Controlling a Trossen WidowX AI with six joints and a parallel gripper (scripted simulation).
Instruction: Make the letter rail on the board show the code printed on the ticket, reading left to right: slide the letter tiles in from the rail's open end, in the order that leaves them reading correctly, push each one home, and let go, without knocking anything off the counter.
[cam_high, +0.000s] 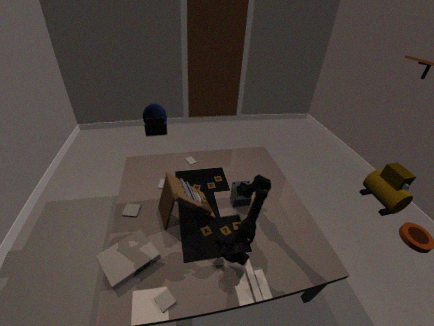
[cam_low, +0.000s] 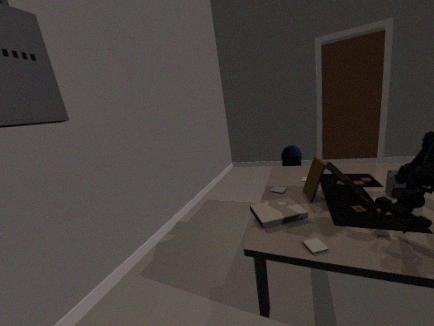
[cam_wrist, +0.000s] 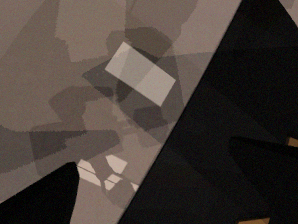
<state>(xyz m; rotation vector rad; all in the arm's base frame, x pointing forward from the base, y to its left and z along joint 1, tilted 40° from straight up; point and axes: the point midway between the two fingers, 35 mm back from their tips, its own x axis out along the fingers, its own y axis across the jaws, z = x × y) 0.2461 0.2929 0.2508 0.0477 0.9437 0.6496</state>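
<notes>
Six letter tiles (cam_high: 206, 231) (cam_high: 225, 230) near board (cam_high: 187, 196), lettering unclear | rail contents unreadable | fingers open, empty, before board

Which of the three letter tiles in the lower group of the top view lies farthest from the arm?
The leftmost tile; the middle tile and rightmost tile lie closer to the arm.

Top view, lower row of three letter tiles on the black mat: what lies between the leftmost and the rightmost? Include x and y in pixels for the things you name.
One tile, the middle tile (cam_high: 226, 230), lies between the leftmost tile (cam_high: 206, 231) and the rightmost tile (cam_high: 236, 225). The top view shows it.
</notes>
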